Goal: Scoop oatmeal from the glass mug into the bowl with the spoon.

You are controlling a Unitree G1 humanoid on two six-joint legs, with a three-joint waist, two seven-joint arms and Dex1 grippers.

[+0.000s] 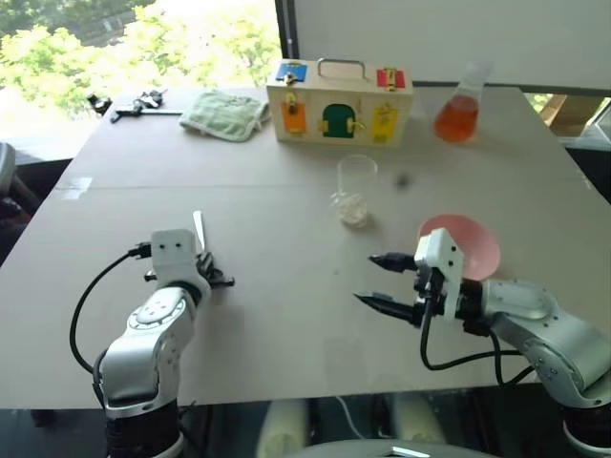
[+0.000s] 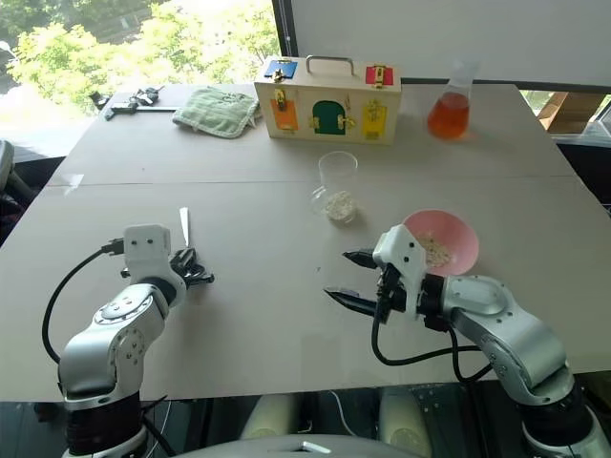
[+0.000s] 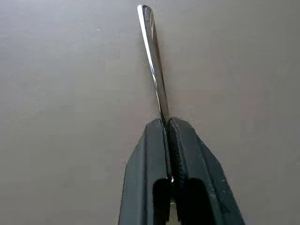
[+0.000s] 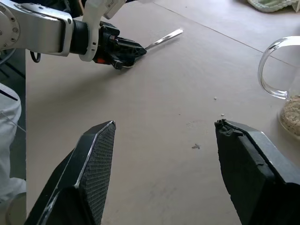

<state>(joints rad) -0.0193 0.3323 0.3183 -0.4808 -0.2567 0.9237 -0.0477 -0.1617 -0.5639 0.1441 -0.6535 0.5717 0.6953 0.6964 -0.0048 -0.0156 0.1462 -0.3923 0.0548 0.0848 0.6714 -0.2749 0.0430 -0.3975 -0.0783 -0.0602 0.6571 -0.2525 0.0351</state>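
Left pincer (image 2: 191,268), lower left, clamped on the spoon (image 3: 153,61) handle, apparently flat on the surface (image 2: 267,315). Right pincer (image 2: 349,279) wide, empty. Lift level, then carry to glass mug (image 2: 336,187), centre frame.

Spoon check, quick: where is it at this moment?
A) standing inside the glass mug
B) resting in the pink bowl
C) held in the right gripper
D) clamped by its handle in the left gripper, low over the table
D: the left gripper has its fingers shut on the handle of the spoon, which juts out over the bare table; the right gripper is open and empty.
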